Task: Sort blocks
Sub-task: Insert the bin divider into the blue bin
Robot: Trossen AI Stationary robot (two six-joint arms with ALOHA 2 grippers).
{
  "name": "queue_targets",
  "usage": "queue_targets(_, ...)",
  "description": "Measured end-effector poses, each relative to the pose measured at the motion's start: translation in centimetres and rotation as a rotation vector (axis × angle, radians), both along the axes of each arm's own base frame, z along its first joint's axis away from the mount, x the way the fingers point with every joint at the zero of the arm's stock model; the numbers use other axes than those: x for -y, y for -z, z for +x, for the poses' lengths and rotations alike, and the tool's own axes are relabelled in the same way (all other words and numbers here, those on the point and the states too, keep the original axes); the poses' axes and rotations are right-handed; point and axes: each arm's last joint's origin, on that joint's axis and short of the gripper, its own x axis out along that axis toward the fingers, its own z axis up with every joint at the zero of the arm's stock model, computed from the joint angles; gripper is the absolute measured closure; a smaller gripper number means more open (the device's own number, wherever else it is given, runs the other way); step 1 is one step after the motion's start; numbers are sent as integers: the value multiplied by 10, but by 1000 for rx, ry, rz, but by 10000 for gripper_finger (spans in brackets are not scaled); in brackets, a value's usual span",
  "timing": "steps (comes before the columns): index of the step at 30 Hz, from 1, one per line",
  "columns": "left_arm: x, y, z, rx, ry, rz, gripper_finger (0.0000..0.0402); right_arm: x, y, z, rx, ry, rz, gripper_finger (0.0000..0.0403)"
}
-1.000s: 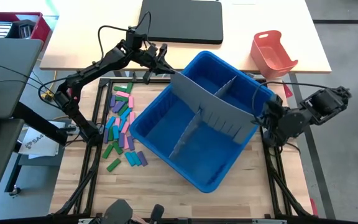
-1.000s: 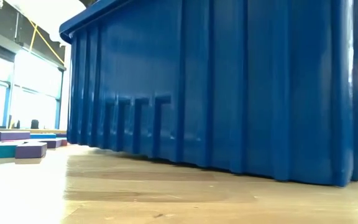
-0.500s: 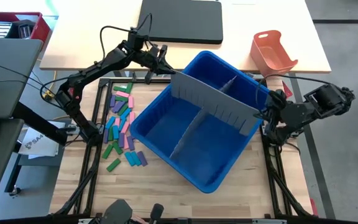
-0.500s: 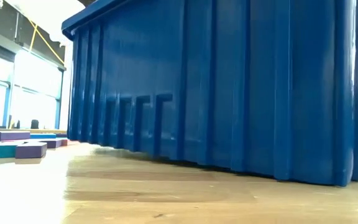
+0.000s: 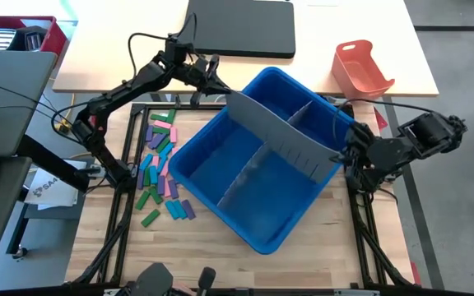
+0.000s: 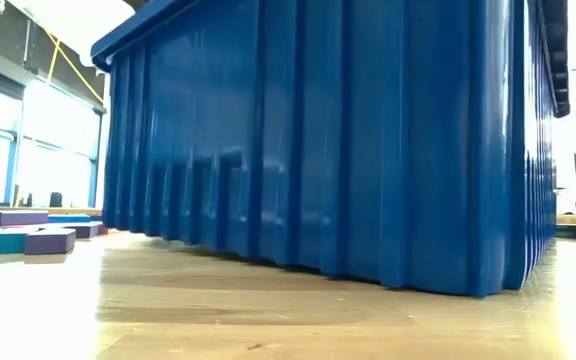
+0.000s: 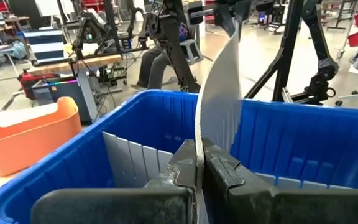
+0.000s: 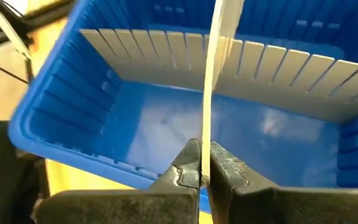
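On bare wood left of blue bin (image 5: 253, 197): blocks (image 5: 160, 164) scattered loose. Above bin, left gripper (image 5: 218, 85) and right gripper (image 5: 346, 154) each clamped onto opposite ends of grey divider sheet (image 5: 278, 131), held tilted.

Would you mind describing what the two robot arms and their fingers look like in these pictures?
Both arms are black and jointed, built from slim links with bulkier blocks at the joints. Thin black cables loop loosely along the left arm and over the right arm. The left gripper and right gripper each have two dark, blocky fingers with a slightly worn matte finish. No markings are legible.
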Motion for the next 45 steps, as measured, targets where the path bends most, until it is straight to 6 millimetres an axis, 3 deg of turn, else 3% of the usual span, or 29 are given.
queue_targets(15, -3, -1, -5, 9, 46, -37, 401, -18, 9, 32, -97, -7, 92, 402)
queue_targets(25, 0, 5, -6, -38, 46, -56, 401, -14, 2, 18, -122, 4, 103, 402)
queue_targets(36, 3, 6, -2, -42, 36, -28, 401, -13, 2, 18, -123, -14, 57, 402)
queue_targets(45, 3, 6, -2, -47, 19, -22, 401, -10, 0, 17, -112, -77, -113, 402)
